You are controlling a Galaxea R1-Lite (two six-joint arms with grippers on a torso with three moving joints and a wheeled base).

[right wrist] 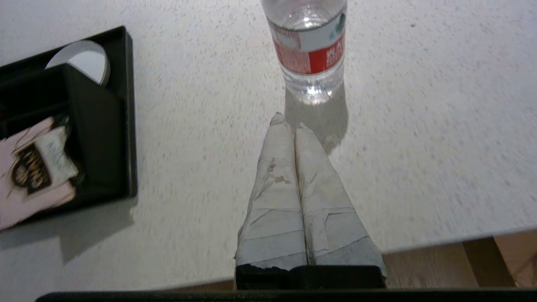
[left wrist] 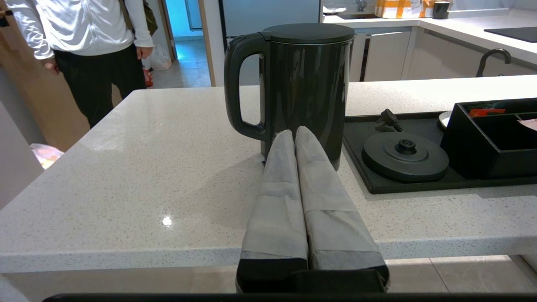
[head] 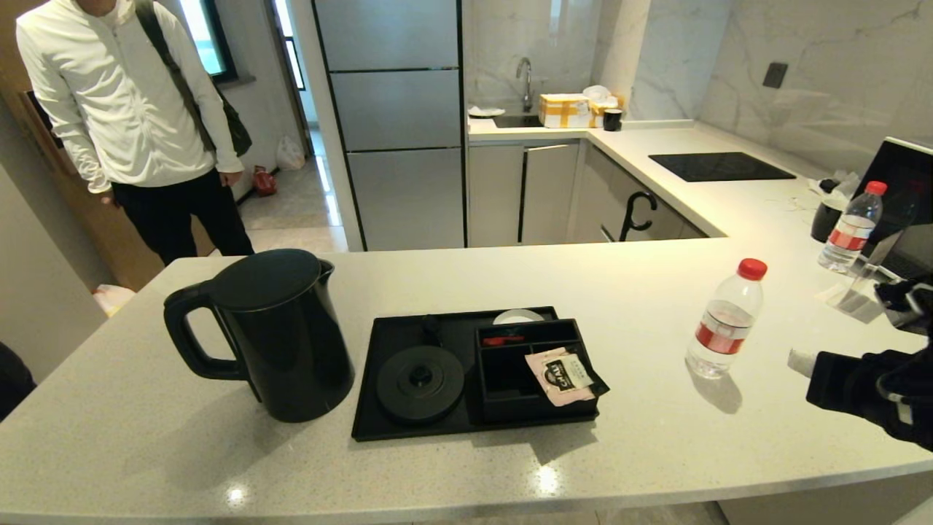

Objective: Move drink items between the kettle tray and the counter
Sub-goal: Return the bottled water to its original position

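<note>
The tall black kettle stands on the pale speckled counter, just left of the black kettle tray, handle to the left. The tray's round base is bare. The clear bottle with a red cap stands on the counter right of the tray. My left gripper is shut and empty at the counter's front edge, pointing at the kettle. My right gripper is shut and empty, well above the counter a short way from the bottle; its white tip shows at the right edge.
A pink sachet lies in the tray's compartments. A second bottle stands at the far right by a dark screen. A black hob sits on the back counter. A person stands beyond the counter's left end.
</note>
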